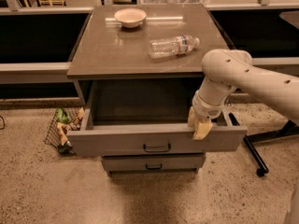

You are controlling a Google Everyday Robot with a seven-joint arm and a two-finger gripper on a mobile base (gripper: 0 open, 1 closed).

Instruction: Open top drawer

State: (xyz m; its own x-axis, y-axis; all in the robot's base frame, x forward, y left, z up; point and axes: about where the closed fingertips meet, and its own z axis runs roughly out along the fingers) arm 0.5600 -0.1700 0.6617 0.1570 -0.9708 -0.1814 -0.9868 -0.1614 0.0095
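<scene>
Tool: the tool (198,125) sits at the top edge of the top drawer (117,143) front, right of the black handle (157,148). I cannot tell whether it is wide or narrow.
Top drawer: it stands well out from the cabinet under the surface (107,50), with its deep box showing. The task looks close to done.
Risk, drawer: a further pull from this off-centre spot could skew the box or run it off its slides.
Risk, arm: a careless lift could snag the front's lip, or the elbow could brush the bottle (174,45) lying near the surface's right side.
Risk, floor: a wire basket (63,129) sits just beside the drawer's left corner.
</scene>
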